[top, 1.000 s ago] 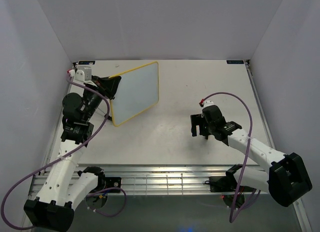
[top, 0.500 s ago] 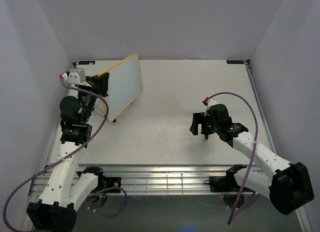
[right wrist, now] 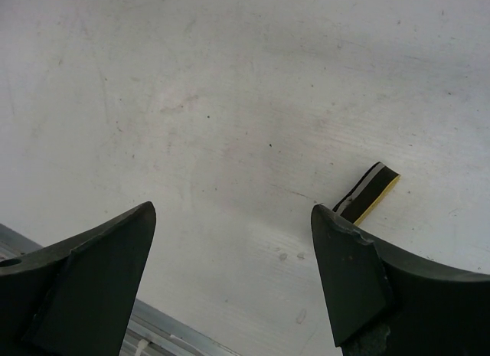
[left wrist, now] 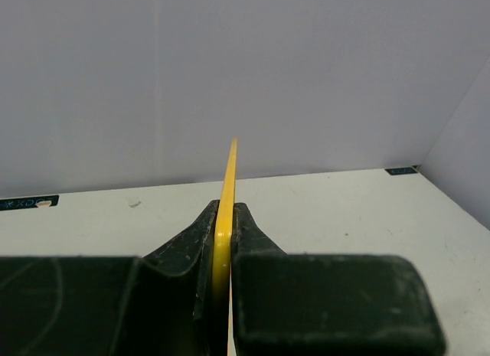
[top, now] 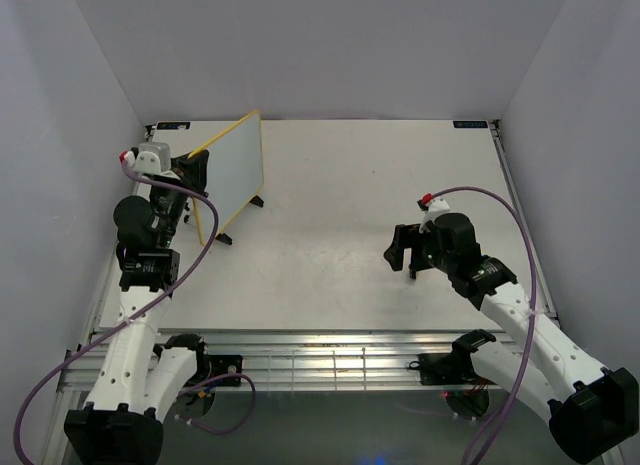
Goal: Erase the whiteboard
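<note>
The whiteboard, white with a thin yellow frame and small black feet, stands almost edge-on at the far left of the table; its face shows no writing. My left gripper is shut on its left edge. In the left wrist view the yellow frame runs straight up from between the closed fingers of that gripper. My right gripper is open and empty, low over the table at the right of centre. In the right wrist view a small black-and-yellow eraser lies just beyond the right finger of that gripper.
The grey table is enclosed by pale walls on three sides. A metal rail runs along the near edge, and a purple cable loops by each arm.
My left arm has swung the whiteboard from a tilted, face-up pose to nearly upright and edge-on, further left. My right arm has risen slightly.
</note>
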You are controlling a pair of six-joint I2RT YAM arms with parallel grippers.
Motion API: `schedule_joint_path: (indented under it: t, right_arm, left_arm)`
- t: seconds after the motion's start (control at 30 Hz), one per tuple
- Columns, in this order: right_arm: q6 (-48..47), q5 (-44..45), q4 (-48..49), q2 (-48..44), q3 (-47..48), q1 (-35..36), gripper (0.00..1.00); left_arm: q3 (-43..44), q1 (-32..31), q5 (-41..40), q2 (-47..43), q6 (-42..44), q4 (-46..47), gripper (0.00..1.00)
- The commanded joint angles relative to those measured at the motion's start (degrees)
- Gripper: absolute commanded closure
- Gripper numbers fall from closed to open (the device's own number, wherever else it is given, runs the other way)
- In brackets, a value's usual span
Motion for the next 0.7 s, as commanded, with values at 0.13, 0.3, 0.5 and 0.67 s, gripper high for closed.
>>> schedule_joint_path:
  t: [0.13,0.3,0.5,0.67]
  right_arm:
    - [-1.27,-5.51,-0.31,-1.71,-1.08,-0.11,0.13]
    - [-1.53,-7.35,0.04,-2.67,-1.34,-0.11,0.13]
    - [-1.71,-8.32,0.05,-3.29,-1.43,-0.11,0.13]
    - [-1.79,-9.46,0.22,-3.81,-1.78,-0.11,0.13]
  left_arm:
    - [-3.12,2.24,5.13,0.74,0.86,14.03,1.0]
    - [-2.78,6.19,9.78,5.22,-0.29,18.16,1.0]
    - [-1.89,8.04,12.42,10.06,-2.23,22.38,1.0]
    - [-2.5,9.35,17.17,13.57,-2.57,23.43,1.0]
